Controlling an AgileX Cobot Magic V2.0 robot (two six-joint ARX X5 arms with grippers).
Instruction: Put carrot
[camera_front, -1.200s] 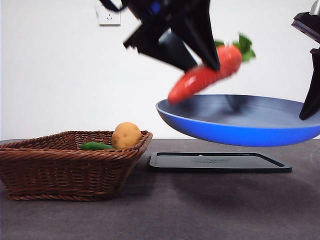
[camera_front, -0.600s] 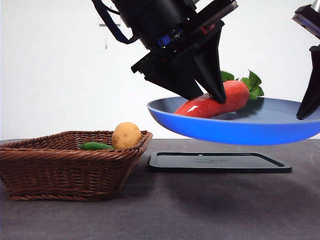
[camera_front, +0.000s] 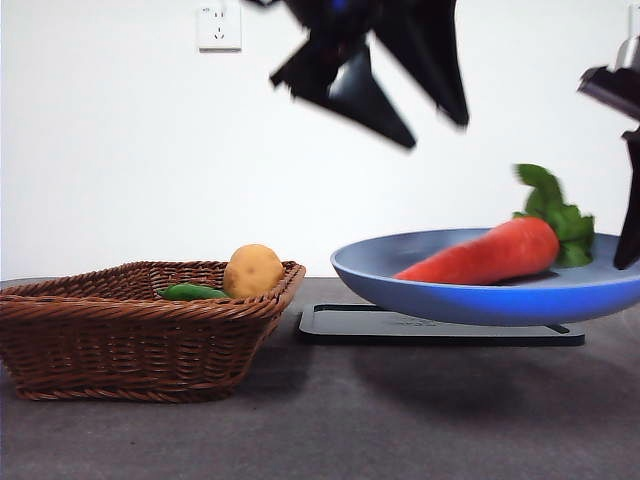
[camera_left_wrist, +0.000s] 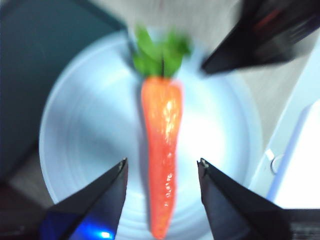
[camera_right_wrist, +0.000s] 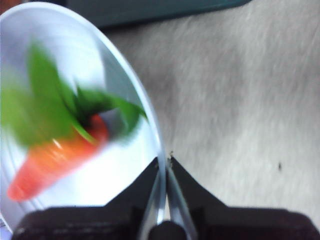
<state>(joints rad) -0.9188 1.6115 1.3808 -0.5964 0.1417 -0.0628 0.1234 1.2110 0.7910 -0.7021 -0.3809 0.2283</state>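
Left gripper (camera_left_wrist: 162, 167): jaws spread wide, holding nothing, hanging above the carrot (camera_left_wrist: 162, 165), which lies between them but lower down in the wrist view. From the front that gripper (camera_front: 430, 125) is blurred, high over the pan, clear of everything.

Right gripper (camera_right_wrist: 164, 162): jaws pressed together on the thin rim of the blue pan (camera_right_wrist: 150, 130), pinching it edge-on. That pinch is what carries the pan; in the front view the pan (camera_front: 480, 295) hangs just above the black tray (camera_front: 340, 325), apparently not resting on it, with the right arm at the far right edge.

Carrot (camera_front: 485, 258) lies in the pan on its side, tip pointing left, green leaves at the right end near the pinched rim. It looks free, no jaw touching it. Slight blur on the leaves, so it may not be settled.

Judgement: carrot placement looks done; the wide jaws fit a release. The pan is low, probably so it can go down on the tray.

Off to the left, well apart: brown wicker basket (camera_front: 140, 320) with a potato (camera_front: 252, 270) and a green vegetable (camera_front: 192, 292) inside. Untouched.
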